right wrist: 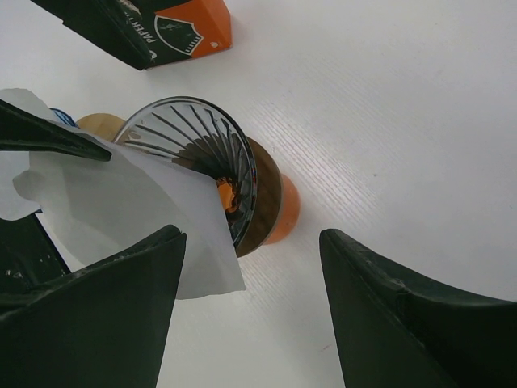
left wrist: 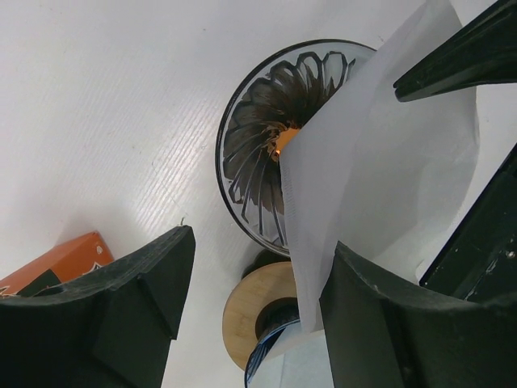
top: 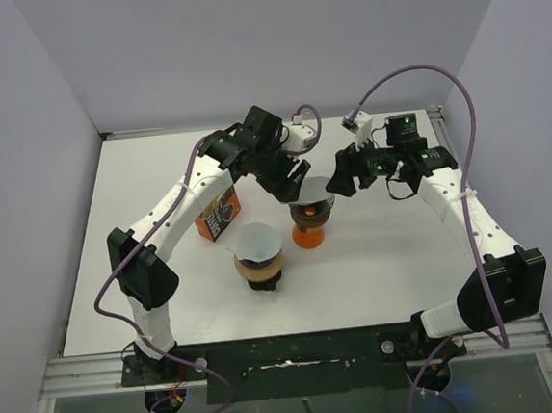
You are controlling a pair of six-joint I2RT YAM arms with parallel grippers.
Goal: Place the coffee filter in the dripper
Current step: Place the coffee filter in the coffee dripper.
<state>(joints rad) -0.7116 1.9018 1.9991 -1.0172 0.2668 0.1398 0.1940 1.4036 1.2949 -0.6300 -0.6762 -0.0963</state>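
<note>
You can read one marking only: the word "PAPER", in white capitals on the dark face of the orange box (right wrist: 153,28), beside a shield emblem. The lettering after it is illegible.

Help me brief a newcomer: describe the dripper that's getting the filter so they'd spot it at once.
On the white table, look right of the orange box. The dripper is a ribbed glass cone on an orange foot; its nearer neighbour has a wooden collar and already holds a filter.

filter (left wrist: 380,178) white | dripper (left wrist: 258,137) dark ribbed glass — orange base | box (right wrist: 202,24) orange-black
</note>
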